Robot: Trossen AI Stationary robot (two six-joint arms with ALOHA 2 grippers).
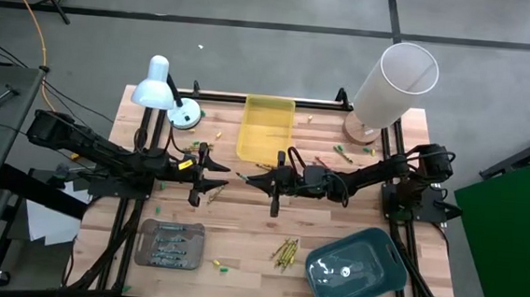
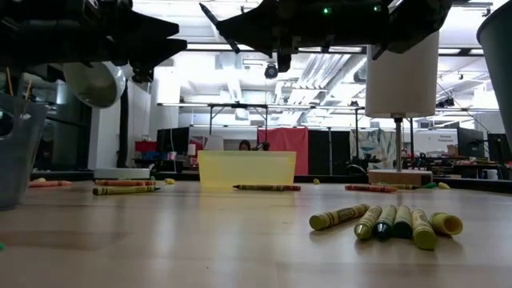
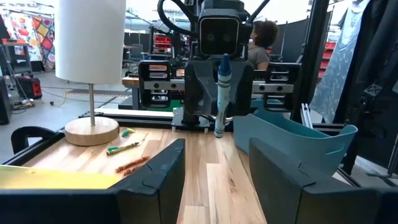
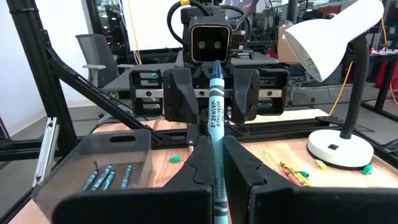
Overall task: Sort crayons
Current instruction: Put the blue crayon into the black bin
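The right gripper (image 4: 214, 180), jaws clamped on a thin blue paper-wrapped crayon (image 4: 216, 124), faces the left gripper (image 3: 214, 171), jaws apart; misaligned handover could drop it onto the wooden counter (image 1: 250, 227).

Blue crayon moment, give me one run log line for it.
task: sort crayons | right gripper: shut on blue crayon, upright, mid-table | left gripper: open, facing it | grey tray: holds blue crayons

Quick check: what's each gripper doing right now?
Left gripper: open, empty, facing the right one.
Right gripper: shut on the blue paper-wrapped crayon, held upright.
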